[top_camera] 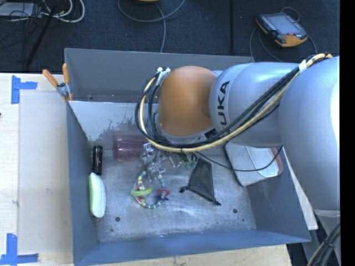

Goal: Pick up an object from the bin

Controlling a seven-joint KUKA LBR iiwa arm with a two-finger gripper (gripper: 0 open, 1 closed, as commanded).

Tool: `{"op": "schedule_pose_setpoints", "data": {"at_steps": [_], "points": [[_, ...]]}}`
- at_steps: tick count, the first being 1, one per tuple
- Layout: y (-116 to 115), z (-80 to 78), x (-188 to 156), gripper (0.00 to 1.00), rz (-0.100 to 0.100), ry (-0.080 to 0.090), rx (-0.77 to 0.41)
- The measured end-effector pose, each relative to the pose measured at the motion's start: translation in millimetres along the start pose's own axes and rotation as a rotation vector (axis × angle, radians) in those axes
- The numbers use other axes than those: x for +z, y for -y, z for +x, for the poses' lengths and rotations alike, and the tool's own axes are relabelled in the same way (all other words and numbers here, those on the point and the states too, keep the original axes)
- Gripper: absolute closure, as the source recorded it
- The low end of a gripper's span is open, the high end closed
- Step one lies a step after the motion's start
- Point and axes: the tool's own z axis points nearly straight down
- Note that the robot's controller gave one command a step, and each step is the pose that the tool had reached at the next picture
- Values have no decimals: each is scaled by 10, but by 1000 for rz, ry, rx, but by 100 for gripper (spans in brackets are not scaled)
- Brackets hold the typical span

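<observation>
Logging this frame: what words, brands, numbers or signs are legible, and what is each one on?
"UKA": black letters on the grey arm, the visible part of the brand name.
Handheld pendant beyond the bin: its screen is too small to read.
Things inside the bin: no legible text.

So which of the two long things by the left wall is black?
The shorter cylinder, higher in the view; the longer pale one lies just below it.
</observation>
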Motion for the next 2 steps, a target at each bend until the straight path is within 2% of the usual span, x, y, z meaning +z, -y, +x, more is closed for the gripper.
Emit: {"op": "schedule_pose_setpoints", "data": {"at_steps": [1, 2], "points": [[-178, 111, -230, 100, 4, 17, -104], [15, -42, -1994, 100, 5, 19, -97]]}}
